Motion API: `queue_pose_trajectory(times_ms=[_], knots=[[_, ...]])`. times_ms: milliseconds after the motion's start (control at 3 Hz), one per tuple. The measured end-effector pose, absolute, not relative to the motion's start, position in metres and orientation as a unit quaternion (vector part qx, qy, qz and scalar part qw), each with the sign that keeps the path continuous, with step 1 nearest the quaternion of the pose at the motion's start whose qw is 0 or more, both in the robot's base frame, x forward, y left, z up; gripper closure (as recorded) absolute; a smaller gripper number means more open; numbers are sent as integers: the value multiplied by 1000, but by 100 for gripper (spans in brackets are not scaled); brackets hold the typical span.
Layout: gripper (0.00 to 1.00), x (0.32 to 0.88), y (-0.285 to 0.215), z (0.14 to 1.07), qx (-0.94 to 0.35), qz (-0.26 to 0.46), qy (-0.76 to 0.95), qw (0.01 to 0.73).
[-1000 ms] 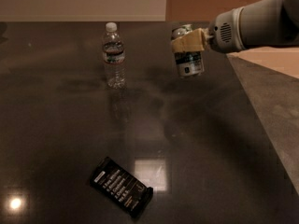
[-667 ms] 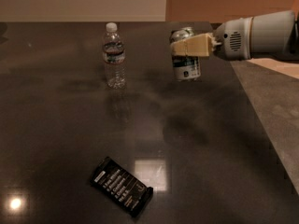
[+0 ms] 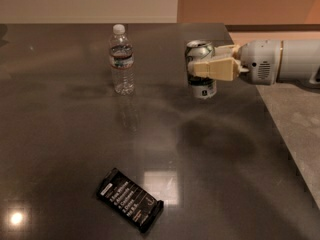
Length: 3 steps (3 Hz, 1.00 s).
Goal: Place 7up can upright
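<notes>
Right of the water bottle (image 3: pixel 122 59), the gripper (image 3: pixel 202 60) comes in sideways from beyond, its fingers (image 3: pixel 216 69) closed round the middle of the 7up can (image 3: pixel 201 86), whose long axis stands vertical, still some way above the tabletop (image 3: pixel 75 149), needing only lowering.

My gripper (image 3: pixel 196 61), in from the right, clasps the upright 7up can (image 3: pixel 202 87) far over the dark table (image 3: pixel 225 159), right of the water bottle (image 3: pixel 122 59); a black packet (image 3: pixel 130 200) lies near
</notes>
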State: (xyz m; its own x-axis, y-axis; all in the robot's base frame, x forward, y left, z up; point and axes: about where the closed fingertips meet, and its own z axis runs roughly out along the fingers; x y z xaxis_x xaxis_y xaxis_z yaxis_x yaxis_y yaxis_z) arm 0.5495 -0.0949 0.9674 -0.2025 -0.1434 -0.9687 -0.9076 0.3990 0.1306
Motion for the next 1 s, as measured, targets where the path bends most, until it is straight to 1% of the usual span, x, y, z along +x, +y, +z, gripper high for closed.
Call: queue_pose_trajectory(times_ms=[333, 667, 1000], knots=[[100, 545, -95, 959, -419, 358, 635, 541], [100, 546, -97, 948, -416, 357, 613, 568], [100, 548, -98, 937, -404, 375, 603, 576]])
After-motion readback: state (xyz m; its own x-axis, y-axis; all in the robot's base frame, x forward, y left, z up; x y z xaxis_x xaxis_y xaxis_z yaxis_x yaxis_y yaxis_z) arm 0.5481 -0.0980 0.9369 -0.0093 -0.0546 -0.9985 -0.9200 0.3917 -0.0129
